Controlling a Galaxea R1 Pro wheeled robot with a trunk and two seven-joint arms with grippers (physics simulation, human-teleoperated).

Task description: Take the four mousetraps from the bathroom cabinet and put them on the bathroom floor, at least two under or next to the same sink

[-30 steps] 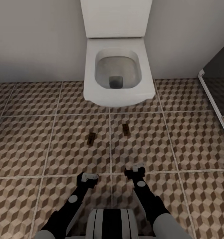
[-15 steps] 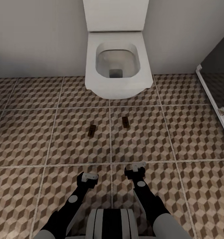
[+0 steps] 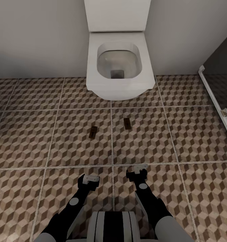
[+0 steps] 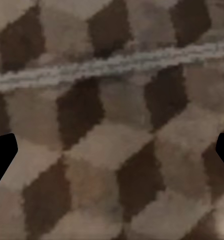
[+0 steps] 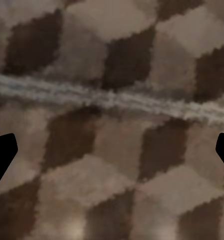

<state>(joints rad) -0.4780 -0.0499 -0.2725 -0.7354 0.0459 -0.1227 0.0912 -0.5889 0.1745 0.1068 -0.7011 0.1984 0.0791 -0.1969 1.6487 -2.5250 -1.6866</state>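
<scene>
Two mousetraps lie flat on the bathroom floor [image 3: 53, 141] in front of the toilet: one mousetrap [image 3: 93, 131] on the left tile and the other mousetrap [image 3: 127, 123] just across the grout line. My left gripper [image 3: 90, 178] and right gripper [image 3: 137, 170] hang low over the tiles, nearer to me than both traps. The left gripper [image 4: 112, 155] is open with only floor pattern between its fingertips. The right gripper [image 5: 112, 155] is open too, and holds nothing. The cabinet and the sink are out of view.
A white toilet [image 3: 117, 67] stands against the pale wall straight ahead. A white-framed dark glass partition [image 3: 214, 97] runs along the right side. Tiled floor stretches to the left and right of the traps.
The whole picture slid upward a little a second ago, so the camera moved. The traps lie where they were and both grippers hold the same pose.
</scene>
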